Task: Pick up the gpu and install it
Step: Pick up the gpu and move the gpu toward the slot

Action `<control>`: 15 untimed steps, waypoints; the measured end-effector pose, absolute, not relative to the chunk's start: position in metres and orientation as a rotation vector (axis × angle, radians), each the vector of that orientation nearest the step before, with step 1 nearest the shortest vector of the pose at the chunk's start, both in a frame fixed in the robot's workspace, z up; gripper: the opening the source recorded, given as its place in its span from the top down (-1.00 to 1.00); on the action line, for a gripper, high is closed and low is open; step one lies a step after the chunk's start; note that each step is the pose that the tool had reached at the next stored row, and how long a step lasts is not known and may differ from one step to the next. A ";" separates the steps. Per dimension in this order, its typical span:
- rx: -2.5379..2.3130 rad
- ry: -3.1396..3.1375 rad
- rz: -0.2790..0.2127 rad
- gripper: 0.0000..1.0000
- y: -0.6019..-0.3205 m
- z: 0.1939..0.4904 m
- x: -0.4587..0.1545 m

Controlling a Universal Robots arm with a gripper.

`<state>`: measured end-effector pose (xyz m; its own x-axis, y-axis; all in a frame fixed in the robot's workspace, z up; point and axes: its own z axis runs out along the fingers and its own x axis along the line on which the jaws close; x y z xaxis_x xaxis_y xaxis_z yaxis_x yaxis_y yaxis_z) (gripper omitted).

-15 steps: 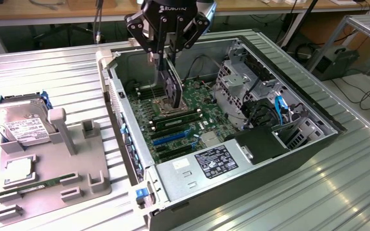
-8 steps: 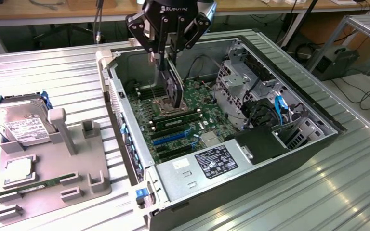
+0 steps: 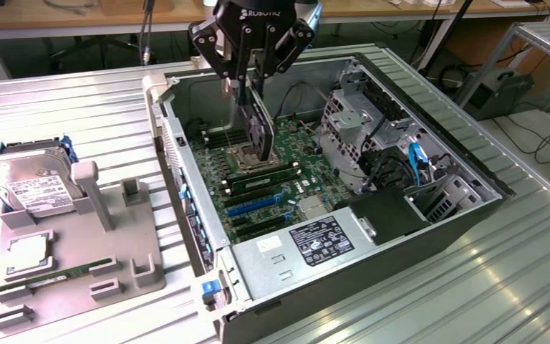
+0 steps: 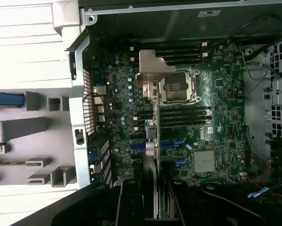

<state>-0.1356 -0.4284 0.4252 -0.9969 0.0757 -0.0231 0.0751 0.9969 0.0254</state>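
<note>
My gripper [image 3: 247, 80] hangs over the open computer case [image 3: 428, 236], shut on the gpu [image 3: 261, 127]. The card hangs edge-down from the fingers, above the green motherboard [image 3: 294, 179] near the CPU socket [image 3: 253, 159]. In the wrist view the gpu [image 4: 151, 122] is edge-on, and its silver end bracket [image 4: 149, 63] points toward the case's far wall. The gripper [image 4: 150, 200] has its black fingers [image 4: 130, 202] pressed on either side of the card. Beneath the card lie the blue expansion slots [image 4: 165, 146]. The card stays above the board, and I cannot tell whether it touches a slot.
In the exterior view's left, a grey fixture tray [image 3: 84, 251] holds a silver hard drive [image 3: 29, 185], a CPU chip [image 3: 26, 251] and a green RAM stick [image 3: 51, 276]. Inside the case are a drive cage [image 3: 361, 118], cables [image 3: 414, 161] and the power supply [image 3: 325, 240].
</note>
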 end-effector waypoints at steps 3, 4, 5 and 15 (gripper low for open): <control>0.118 3.115 0.038 0.47 -0.428 0.425 -0.135; 0.118 3.115 0.038 0.47 -0.428 0.425 -0.135; 0.118 3.115 0.038 0.47 -0.428 0.425 -0.134; 0.118 3.115 0.038 0.47 -0.428 0.424 -0.132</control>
